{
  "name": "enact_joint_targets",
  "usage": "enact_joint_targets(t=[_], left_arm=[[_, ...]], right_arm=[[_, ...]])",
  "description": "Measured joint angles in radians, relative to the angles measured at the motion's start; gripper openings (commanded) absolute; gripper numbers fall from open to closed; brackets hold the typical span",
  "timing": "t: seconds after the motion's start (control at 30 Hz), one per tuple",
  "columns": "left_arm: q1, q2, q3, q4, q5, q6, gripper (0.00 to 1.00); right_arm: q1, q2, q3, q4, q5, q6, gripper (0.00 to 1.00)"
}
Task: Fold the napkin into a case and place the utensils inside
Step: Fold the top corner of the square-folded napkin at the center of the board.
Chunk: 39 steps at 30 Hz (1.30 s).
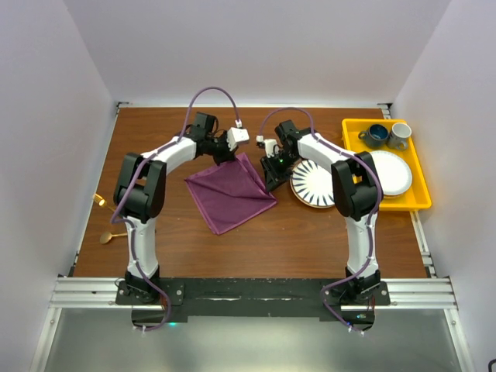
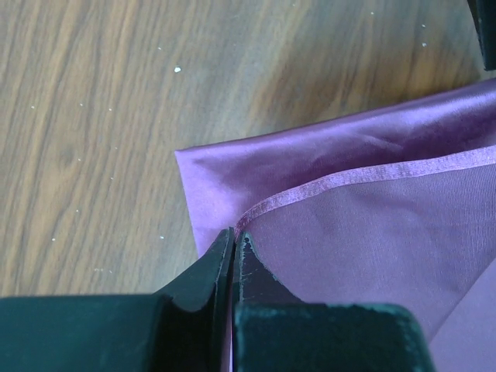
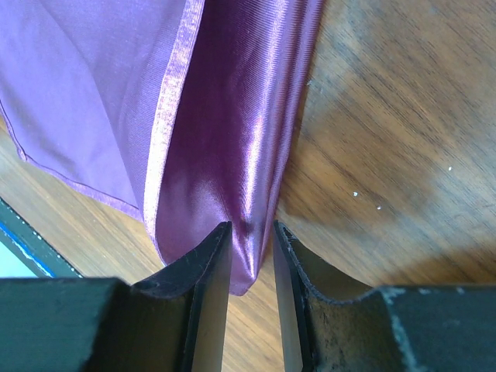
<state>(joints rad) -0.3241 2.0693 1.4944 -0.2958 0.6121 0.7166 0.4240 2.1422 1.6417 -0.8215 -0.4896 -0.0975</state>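
Yellow tray: a rectangular yellow plastic tray (image 1: 403,205) stands well to the right of the right claw (image 3: 249,232). It holds a plain round white plate (image 1: 391,174). At its far end a dark blue mug (image 1: 377,136) and a pale grey mug (image 1: 400,135) sit side by side.
Striped plate: a round white plate with dark radiating stripes (image 1: 312,188) lies just to the right of the right claw, between it and the yellow tray. The right arm partly covers it.
Napkin: the plum-purple square cloth napkin (image 1: 230,194) lies turned like a diamond on the table, between the two claws. It is mostly flat, and each claw is at one corner.
Napkin fabric: one face is glossy and satin-like, the other matte with a fine ribbed weave. A narrow stitched hem runs along the edge.
Left claw: the left claw (image 2: 234,239) has its black fingers pressed together on the napkin's hem at the far corner.
Right claw: its fingers stand a little apart around a thick, shiny fold of the napkin at the right corner.
Utensils: two gold-coloured shiny metal utensils (image 1: 111,235) lie at the table's left edge, well to the left of the left claw and apart from the napkin. They are too small to tell their kind.
Table: the brown wood-grain table (image 1: 310,240) is speckled with pale flecks under both claws.
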Motion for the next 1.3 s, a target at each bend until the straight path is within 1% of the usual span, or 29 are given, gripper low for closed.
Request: enact_joint_targets(t=[0.53,1.1,1.17,1.27,1.3], left_arm=[[-0.025,0.035,0.021,0.03,0.001,0.0,0.0],[-0.03,0.061,0.039,0.07,-0.036,-0.003,0.0],[-0.03,0.062,0.041,0.073,-0.042,-0.003,0.01],[-0.03,0.064,0.041,0.08,-0.048,-0.01,0.07],[-0.03,0.066,0.041,0.083,-0.049,-0.017,0.11]], right_arm=[[0.0,0.0,-0.001,-0.002,0.001,-0.008,0.27],[0.0,-0.008,-0.01,-0.017,0.008,-0.013,0.27],[0.0,-0.019,-0.01,-0.024,0.008,-0.016,0.28],[0.0,-0.044,-0.01,-0.029,0.01,-0.026,0.3],[0.0,-0.051,-0.01,-0.031,0.011,-0.028,0.3]])
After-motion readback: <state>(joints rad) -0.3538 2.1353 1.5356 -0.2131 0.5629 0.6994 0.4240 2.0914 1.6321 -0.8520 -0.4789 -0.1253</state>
